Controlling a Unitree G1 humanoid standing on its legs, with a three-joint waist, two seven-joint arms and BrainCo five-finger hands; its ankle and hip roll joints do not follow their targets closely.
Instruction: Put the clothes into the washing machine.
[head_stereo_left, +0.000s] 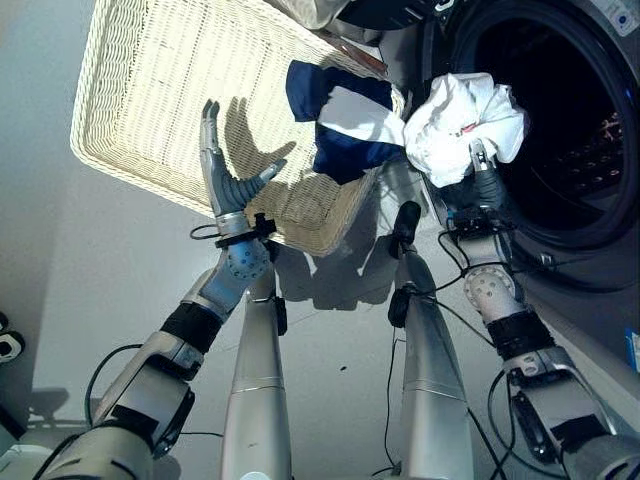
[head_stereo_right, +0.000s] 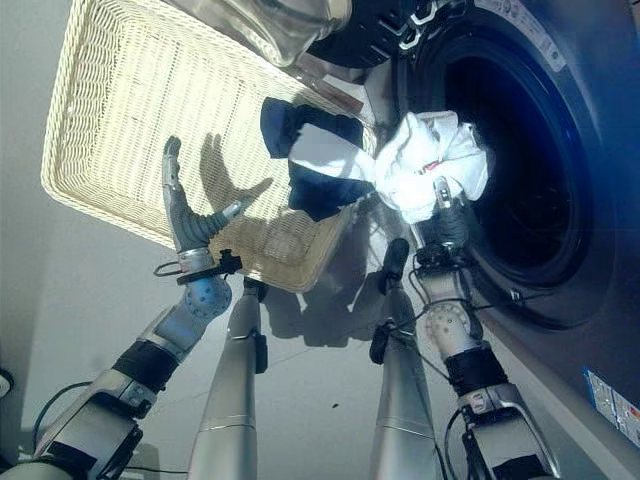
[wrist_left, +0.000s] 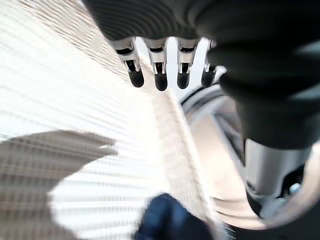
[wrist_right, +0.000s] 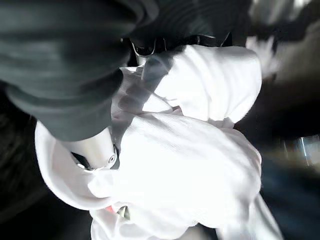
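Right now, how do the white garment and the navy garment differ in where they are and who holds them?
The white garment is bunched in the right hand, raised at the washing machine's open door; the navy garment lies draped over the wicker basket's rim, touched by neither hand. The white one is all white; the other is dark blue. The left hand hovers open over the basket. Both are crumpled, and neither is inside the drum yet.

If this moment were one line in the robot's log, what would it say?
right hand: shut on bunched white garment, at dark washing machine drum opening | left hand: open over cream wicker basket | navy garment: on basket edge
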